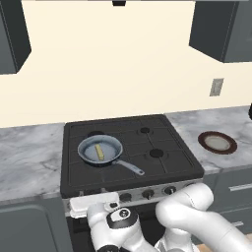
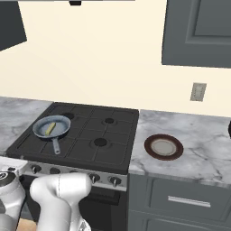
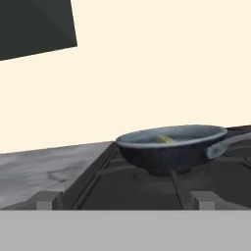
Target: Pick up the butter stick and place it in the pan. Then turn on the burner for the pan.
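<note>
The butter stick (image 1: 99, 152) (image 2: 50, 128) lies flat inside the grey-blue pan (image 1: 84, 152) (image 2: 39, 130), which sits on the front-left grate of the black stove (image 1: 162, 167). The pan's handle (image 1: 131, 168) points toward the stove's front right. The pan covers the burner beneath it. My gripper (image 1: 92, 204) hovers low at the stove's front edge, in front of the leftmost knobs (image 1: 147, 193), open with nothing in it. In the hand view the pan (image 3: 171, 149) stands just ahead at rim height, and a bit of butter (image 3: 164, 139) peeks over the rim.
A dark brown plate (image 1: 217, 142) (image 2: 163, 147) rests on the marble counter right of the stove. Three uncovered burners (image 1: 156, 153) sit among the grates. Several knobs (image 2: 94, 177) line the stove front. Dark cabinets hang above on both sides.
</note>
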